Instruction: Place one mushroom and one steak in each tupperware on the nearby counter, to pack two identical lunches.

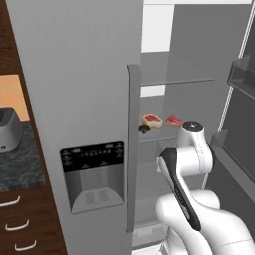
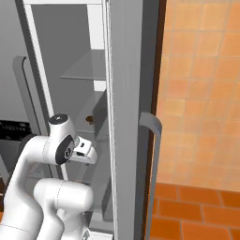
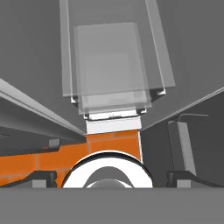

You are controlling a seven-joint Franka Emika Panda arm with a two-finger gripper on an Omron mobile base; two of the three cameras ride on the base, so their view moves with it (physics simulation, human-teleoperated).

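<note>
Two red raw marbled steaks [image 1: 153, 120] and small dark brown mushroom [image 1: 145, 129] seen on glass fridge shelf, above and beyond two-finger gripper [image 3: 112, 178], jaws spread wide, nothing held. Steak judged limp, slippery: best pinched across middle. Mushroom light, crushable.

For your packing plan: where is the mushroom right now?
In the left base view, the mushroom sits on the open fridge's shelf, left of the two steaks.
</note>
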